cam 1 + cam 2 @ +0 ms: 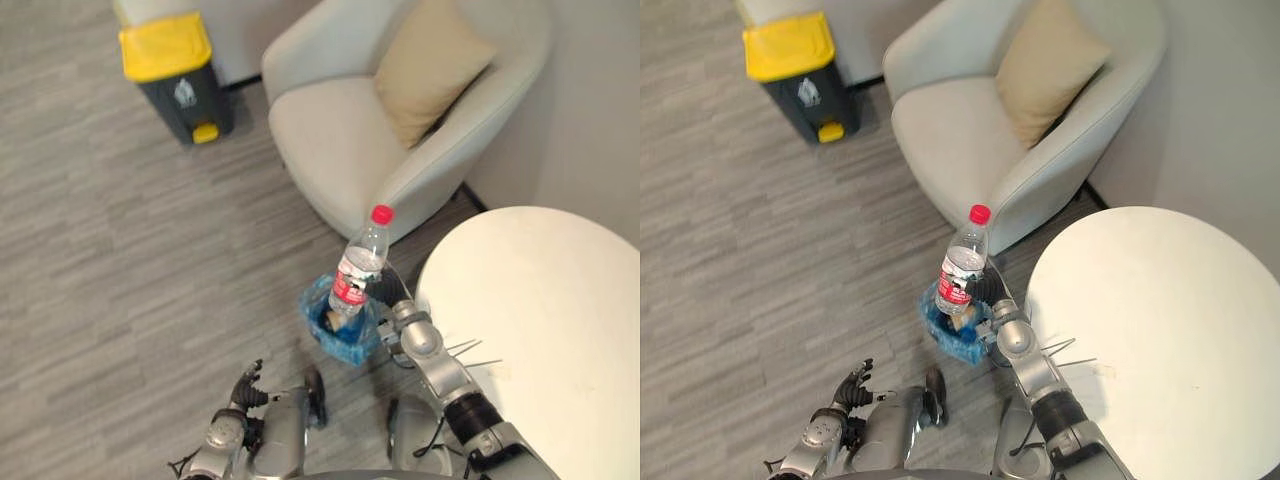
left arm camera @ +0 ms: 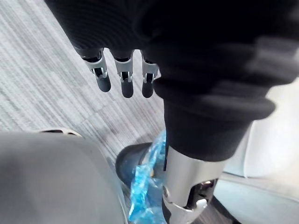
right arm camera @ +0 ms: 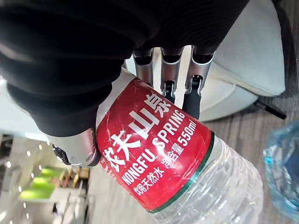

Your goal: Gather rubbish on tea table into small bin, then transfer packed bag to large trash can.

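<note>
Right hand (image 1: 386,291) fingers curled round bottle (image 1: 361,258), seemingly over bin (image 1: 352,346); left hand (image 2: 125,74) fingers loosely straight.

There is one clear plastic bottle (image 1: 358,265) with a red cap, and one small bin (image 1: 352,350) lined with a single blue bag. One large trash can (image 1: 180,80) has a yellow lid. One armchair (image 1: 330,140) carries one cushion (image 1: 430,65). There is one round white table (image 1: 550,320). Two robot hands are in view, the left hand (image 1: 250,385) and the right hand (image 1: 385,291).
</note>
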Available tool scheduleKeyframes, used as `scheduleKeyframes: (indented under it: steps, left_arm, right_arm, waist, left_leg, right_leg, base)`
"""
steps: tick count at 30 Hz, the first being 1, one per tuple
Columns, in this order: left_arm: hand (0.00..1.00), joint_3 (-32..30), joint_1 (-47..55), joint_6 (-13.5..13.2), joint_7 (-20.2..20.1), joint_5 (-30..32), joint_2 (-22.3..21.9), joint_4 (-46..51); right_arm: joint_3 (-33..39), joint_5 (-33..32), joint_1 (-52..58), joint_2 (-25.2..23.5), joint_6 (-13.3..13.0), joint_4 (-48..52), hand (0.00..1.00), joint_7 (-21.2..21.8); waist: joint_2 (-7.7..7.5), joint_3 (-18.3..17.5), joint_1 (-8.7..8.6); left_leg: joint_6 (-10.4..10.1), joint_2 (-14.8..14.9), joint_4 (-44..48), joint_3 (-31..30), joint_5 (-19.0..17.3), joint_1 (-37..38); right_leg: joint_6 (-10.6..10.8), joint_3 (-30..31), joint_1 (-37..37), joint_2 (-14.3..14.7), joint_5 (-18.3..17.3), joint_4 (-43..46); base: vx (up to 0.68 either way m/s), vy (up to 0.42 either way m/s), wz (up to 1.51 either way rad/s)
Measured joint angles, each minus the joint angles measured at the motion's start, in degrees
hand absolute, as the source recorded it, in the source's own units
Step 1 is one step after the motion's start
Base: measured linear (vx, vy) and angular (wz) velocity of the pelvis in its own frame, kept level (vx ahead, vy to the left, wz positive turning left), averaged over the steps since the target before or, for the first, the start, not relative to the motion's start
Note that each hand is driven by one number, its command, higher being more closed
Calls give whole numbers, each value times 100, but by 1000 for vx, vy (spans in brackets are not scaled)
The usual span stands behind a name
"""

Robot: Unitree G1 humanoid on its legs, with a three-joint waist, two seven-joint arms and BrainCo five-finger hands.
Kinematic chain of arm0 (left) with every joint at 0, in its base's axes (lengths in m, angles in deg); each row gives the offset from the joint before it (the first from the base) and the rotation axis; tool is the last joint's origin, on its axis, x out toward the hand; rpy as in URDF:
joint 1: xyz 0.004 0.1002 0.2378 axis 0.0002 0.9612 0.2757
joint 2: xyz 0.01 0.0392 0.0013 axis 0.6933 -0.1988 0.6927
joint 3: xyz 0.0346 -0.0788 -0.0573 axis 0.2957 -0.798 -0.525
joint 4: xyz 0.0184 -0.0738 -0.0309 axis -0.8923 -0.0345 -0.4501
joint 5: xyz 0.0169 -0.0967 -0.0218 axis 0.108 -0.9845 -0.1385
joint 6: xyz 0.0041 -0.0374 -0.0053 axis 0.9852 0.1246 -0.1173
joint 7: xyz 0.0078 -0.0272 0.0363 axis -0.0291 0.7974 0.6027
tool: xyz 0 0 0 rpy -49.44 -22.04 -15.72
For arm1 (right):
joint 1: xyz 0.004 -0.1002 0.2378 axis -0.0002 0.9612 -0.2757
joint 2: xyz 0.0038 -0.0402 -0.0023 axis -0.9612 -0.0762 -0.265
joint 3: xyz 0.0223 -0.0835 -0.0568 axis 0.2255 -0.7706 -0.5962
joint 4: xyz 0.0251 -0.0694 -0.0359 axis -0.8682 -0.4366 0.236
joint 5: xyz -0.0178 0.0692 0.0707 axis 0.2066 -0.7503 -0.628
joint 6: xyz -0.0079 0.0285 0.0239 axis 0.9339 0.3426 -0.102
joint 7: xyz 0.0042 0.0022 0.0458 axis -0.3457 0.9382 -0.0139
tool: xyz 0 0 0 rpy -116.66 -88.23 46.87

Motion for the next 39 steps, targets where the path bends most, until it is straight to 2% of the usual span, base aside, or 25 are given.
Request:
scheduleKeyframes:
  steps: [1, 2, 4, 7, 10, 12, 13, 15, 16, 17, 18, 19, 20, 21, 22, 23, 25, 26, 27, 29, 31, 36, 39]
  left_arm:
    - [0, 3, -117, 3, 31, -17, -34, -31]
    - [0, -5, -274, -7, 111, -80, -61, -30]
    - [0, -39, -454, -8, 222, -329, -60, -56]
    - [0, -55, -800, -59, 324, -552, -77, -72]
    - [0, -201, -1262, -129, 471, -675, -283, 105]
    - [0, -483, -1458, -228, 535, -792, -479, 431]
    - [0, -612, -1602, -299, 612, -885, -596, 659]
    - [0, -719, -1711, -368, 684, -901, -720, 937]
    - [0, -912, -1675, -406, 737, -902, -721, 1047]
    - [0, -993, -1728, -391, 743, -914, -726, 1130]
    - [0, -962, -1815, -400, 746, -919, -733, 1311]
    - [0, -1054, -1785, -500, 759, -944, -679, 1514]
    - [0, -1166, -1893, -514, 824, -1034, -623, 1603]
    - [0, -1159, -1941, -512, 832, -1065, -620, 1614]
    - [0, -1091, -1988, -555, 822, -1129, -631, 1673]
    - [0, -1089, -2046, -613, 826, -1178, -640, 1806]
    - [0, -1136, -2125, -615, 846, -1204, -602, 1802]
    - [0, -1188, -2149, -491, 851, -1394, -514, 1839]
    - [0, -1215, -2148, -488, 861, -1421, -473, 1824]
    - [0, -1244, -2142, -529, 875, -1519, -370, 1761]
    - [0, -1236, -2143, -553, 868, -1519, -366, 1761]
    - [0, -1193, -2143, -549, 870, -1518, -351, 1754]
    - [0, -1172, -2143, -541, 876, -1518, -352, 1749]
  right_arm:
    - [-7, 55, -142, 89, -4, -93, 100, 0]
    - [-8, 190, -593, 205, 44, -533, 100, -2]
    - [-9, 276, -1086, 261, 119, -906, 100, -13]
    - [-21, 502, -1597, 424, 172, -1202, 100, -108]
    - [18, 721, -2000, 625, 286, -1268, 100, -382]
    - [32, 720, -2284, 653, 328, -1203, 100, -603]
    - [36, 722, -2484, 637, 485, -1022, 100, -776]
    - [77, 715, -2821, 605, 504, -930, 100, -952]
    - [105, 714, -3044, 286, 682, -852, 100, -1020]
    - [146, 711, -3067, 253, 611, -786, 100, -1109]
    - [221, 710, -3164, 375, 469, -752, 100, -1231]
    - [286, 701, -3400, 242, 599, -876, 100, -1264]
    - [297, 665, -3483, 244, 606, -941, 100, -1299]
    - [298, 656, -3490, 340, 565, -954, 100, -1324]
    - [376, 651, -3634, 458, 566, -1039, 100, -1381]
    - [467, 627, -3762, 619, 576, -1102, 100, -1385]
    - [490, 589, -3882, 832, 603, -1239, 100, -1383]
    - [484, 588, -3932, 994, 672, -1474, 100, -1369]
    - [478, 587, -3928, 997, 706, -1593, 100, -1360]
    - [455, 590, -3903, 909, 772, -1918, 100, -1331]
    - [463, 592, -3911, 906, 774, -1944, 100, -1274]
    - [514, 710, -3958, 883, 786, -2052, 100, -1267]
    - [623, 797, -3977, 819, 962, -2232, 100, -1432]
  waist:
    - [127, 101, -4]
    - [265, 189, 100]
    - [298, 347, 189]
    - [315, 433, 198]
    - [316, 439, 311]
    - [325, 451, 292]
    - [326, 453, 292]
    - [313, 485, 309]
    - [146, 511, 175]
    - [117, 509, 187]
    - [109, 508, 286]
    - [-30, 493, 183]
    - [-39, 501, 274]
    - [-23, 499, 355]
    - [31, 556, 346]
    - [155, 623, 351]
    - [297, 751, 402]
    - [358, 892, 481]
    - [353, 895, 493]
    - [344, 905, 484]
    - [344, 904, 473]
    - [340, 903, 436]
    - [334, 898, 389]
  left_leg:
    - [23, -6, 177, -116, 12, -210]
    - [-31, 2, 303, -241, 51, -715]
    - [-94, -27, 163, -300, 266, -1169]
    - [-167, -16, 94, -498, 541, -1839]
    - [-168, 35, 337, -542, 615, -2577]
    - [-169, 73, 690, -561, 613, -3123]
    - [-163, 121, 959, -578, 554, -3525]
    - [-172, 187, 1426, -582, 379, -4086]
    - [-147, 300, 1721, -513, 255, -4337]
    - [-140, 353, 1844, -476, 230, -4458]
    - [-139, 462, 1996, -309, 195, -4705]
    - [-206, 600, 2138, -65, 131, -4911]
    - [-167, 827, 3015, -155, -112, -5095]
    - [-123, 869, 3018, -192, -482, -5056]
    - [-64, 773, 3118, -135, -477, -5301]
    - [-52, 766, 3108, -47, -484, -5551]
    - [-49, 793, 3098, 62, -486, -5719]
    - [-54, 843, 3096, 207, -478, -5814]
    - [-67, 872, 3097, 273, -464, -5849]
    - [82, 960, 3136, 366, -363, -5882]
    - [146, 961, 3153, 375, -336, -5882]
    - [201, 973, 3113, 364, -304, -5852]
    - [227, 975, 3031, 356, -274, -5817]
  right_leg:
    - [0, -50, -103, -22, -28, 166]
    - [-59, -121, -590, -4, -67, 372]
    - [-126, -159, -1127, -20, -59, 524]
    - [-248, -352, -1785, -10, -3, 661]
    - [-337, -391, -2524, -10, -31, 1007]
    - [-393, -403, -3027, -8, -87, 1339]
    - [-439, -425, -3388, -7, -151, 1587]
    - [-455, -417, -3905, -16, -282, 2024]
    - [-459, -403, -4129, -16, -390, 2289]
    - [-426, -407, -4223, -15, -460, 2409]
    - [-437, -343, -4506, -38, -579, 2640]
    - [-457, -217, -4796, -64, -600, 2723]
    - [-451, -283, -4894, -62, -601, 2880]
    - [-443, -277, -4996, -65, -600, 2988]
    - [-396, -182, -5262, -159, -565, 3124]
    - [-340, -99, -5518, -174, -534, 3132]
    - [-270, -44, -5695, -200, -493, 3137]
    - [-211, 35, -5821, -215, -453, 3154]
    - [-201, 68, -5876, -222, -417, 3163]
    - [-154, 68, -5890, -219, -361, 3169]
    - [-195, 77, -5884, -219, -336, 3166]
    - [-198, 61, -5878, -206, -337, 3158]
    - [-240, 39, -5858, -191, -311, 3117]
  base:
    - [-69, -83, 71]
    - [-96, -97, 50]
    - [-102, -145, 33]
    - [-59, -126, 28]
    - [-66, -104, 13]
    - [-112, -64, 6]
    - [-135, -46, 8]
    - [-147, -42, 5]
    - [-144, -45, 6]
    - [-170, -66, 16]
    - [-159, -75, 31]
    - [-134, -56, 17]
    - [-50, -5, -7]
    - [-40, 58, -12]
    - [-92, 83, 9]
    - [-115, 78, 27]
    - [-98, 47, 22]
    - [-93, 40, 18]
    - [-94, 42, 13]
    - [-43, 27, 0]
    - [-25, 31, -4]
    - [-40, 15, -2]
    - [-63, 6, 0]
